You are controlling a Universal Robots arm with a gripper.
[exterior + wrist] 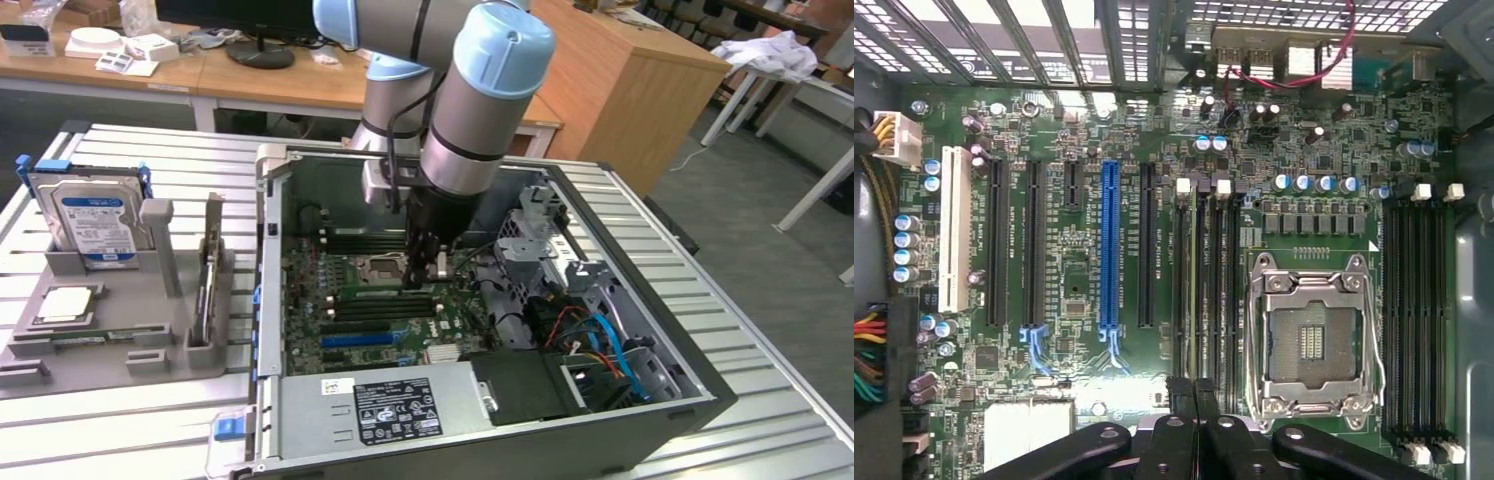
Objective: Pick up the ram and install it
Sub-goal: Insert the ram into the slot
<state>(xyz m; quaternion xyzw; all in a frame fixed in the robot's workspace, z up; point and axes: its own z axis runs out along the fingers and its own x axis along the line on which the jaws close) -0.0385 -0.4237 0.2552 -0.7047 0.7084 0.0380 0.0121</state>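
My gripper (430, 278) reaches down into the open computer case (694, 390), just above the motherboard (1154, 150) beside the empty processor socket (1312, 340). In the wrist view its black fingertips (1179, 400) are pressed together over the end of the memory slots (1206, 280) next to the socket. A thin pale strip runs along one slot from the fingertips; I cannot tell if it is the ram or the bare slot. A long thin board (210, 268) stands on edge in a grey holder at the exterior view's left, and a narrow green stick (83, 338) lies flat nearby.
The grey tray (27, 375) also carries a hard drive (96, 225) and a square silver chip (67, 305). A blue long slot (1110, 250) and black slots cross the board. Drive cage (541, 240), cables (601, 340) and power supply (394, 405) crowd the case.
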